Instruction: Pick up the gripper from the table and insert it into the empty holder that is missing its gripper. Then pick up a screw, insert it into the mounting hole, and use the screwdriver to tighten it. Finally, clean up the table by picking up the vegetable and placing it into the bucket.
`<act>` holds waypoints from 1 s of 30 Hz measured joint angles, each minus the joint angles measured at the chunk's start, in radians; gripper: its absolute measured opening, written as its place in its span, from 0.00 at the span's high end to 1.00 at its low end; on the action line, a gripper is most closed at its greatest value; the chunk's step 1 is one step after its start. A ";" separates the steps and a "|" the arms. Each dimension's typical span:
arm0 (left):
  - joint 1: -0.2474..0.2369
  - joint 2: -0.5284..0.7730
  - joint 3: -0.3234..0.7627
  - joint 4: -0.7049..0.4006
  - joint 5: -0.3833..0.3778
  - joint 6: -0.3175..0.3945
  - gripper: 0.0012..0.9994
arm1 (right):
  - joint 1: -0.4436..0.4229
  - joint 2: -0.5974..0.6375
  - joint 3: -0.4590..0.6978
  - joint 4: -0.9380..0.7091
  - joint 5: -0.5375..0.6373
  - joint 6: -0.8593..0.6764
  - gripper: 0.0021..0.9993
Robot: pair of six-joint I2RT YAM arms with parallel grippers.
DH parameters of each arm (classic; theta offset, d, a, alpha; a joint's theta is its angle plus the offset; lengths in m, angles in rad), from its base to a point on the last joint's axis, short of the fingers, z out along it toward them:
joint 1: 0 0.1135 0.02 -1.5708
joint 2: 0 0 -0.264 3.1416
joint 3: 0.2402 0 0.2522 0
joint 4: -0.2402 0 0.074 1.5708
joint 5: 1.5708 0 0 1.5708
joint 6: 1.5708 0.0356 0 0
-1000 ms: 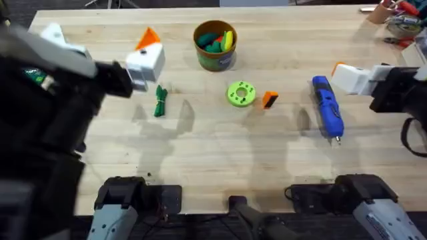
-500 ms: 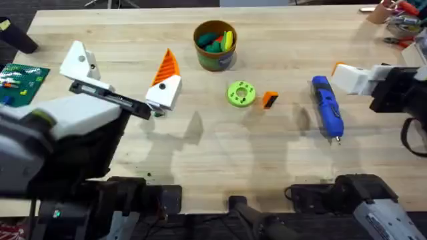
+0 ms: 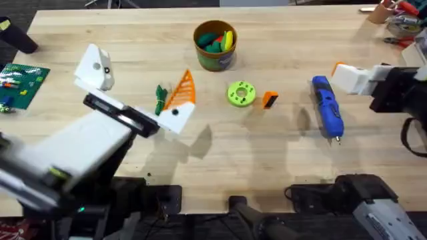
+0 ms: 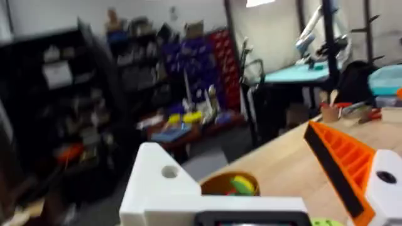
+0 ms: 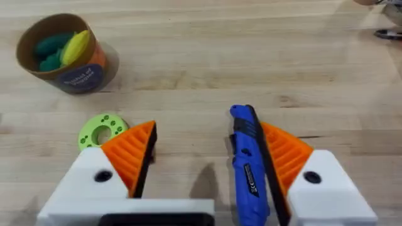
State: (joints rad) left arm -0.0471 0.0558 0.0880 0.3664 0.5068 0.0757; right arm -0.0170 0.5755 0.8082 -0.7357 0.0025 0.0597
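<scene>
Left fingers (image 3: 133, 87): white, only one with an orange ribbed pad, spread wide, pinching nothing. One tip sits just beside the vegetable (image 3: 160, 100), on its bucket side; no contact can be told from overhead. The other finger stands well off toward the green circuit board (image 3: 23, 83).

Right fingers (image 5: 207, 157): spread, open around nothing; the screwdriver (image 5: 248, 169) lies below them, flat on the tabletop (image 3: 253, 153). Overhead, the right gripper (image 3: 347, 77) sits at the screwdriver's (image 3: 327, 107) blunt end, metal tip pointing toward the arm bases.

Landmark: bucket (image 3: 215, 45), upright, holding green and yellow toy pieces. Vegetable lies near it, toward the left arm and nearer the bases. Green disc (image 3: 241, 93) with holes lies just base-side of the bucket; small orange block (image 3: 269, 99) just beside the disc. Screwdriver well apart from the bucket, toward the right arm.
</scene>
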 joint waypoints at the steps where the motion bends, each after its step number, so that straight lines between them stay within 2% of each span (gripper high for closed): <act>1: 0.000 -0.007 -0.018 0.038 0.020 0.001 0.01 | 0.000 0.000 0.000 0.000 0.000 0.000 0.08; 4: 0.000 -0.025 -0.053 0.100 0.077 0.001 0.01 | 0.000 0.000 0.000 0.000 0.000 0.000 0.08; 9: 0.000 -0.054 -0.058 0.095 0.182 0.001 0.01 | 0.000 0.000 0.000 0.000 0.000 0.000 0.08; 20: 0.000 -0.056 -0.061 -0.085 0.451 -0.001 0.01 | 0.000 0.000 0.000 0.000 0.000 0.000 0.08; 22: 0.000 -0.056 -0.061 -0.127 0.492 -0.027 0.01 | 0.000 0.000 0.000 0.000 0.000 0.000 0.08; 26: 0.006 -0.056 -0.061 -0.171 0.535 -0.124 0.01 | 0.000 0.000 0.000 0.000 0.000 0.000 0.08; 30: 0.042 -0.056 -0.061 -0.190 0.584 -0.192 0.01 | 0.000 0.000 0.000 0.000 0.000 0.000 0.08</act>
State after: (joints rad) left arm -0.0052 0.0001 0.0265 0.1765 1.0904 -0.1163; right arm -0.0170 0.5757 0.8082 -0.7357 0.0025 0.0598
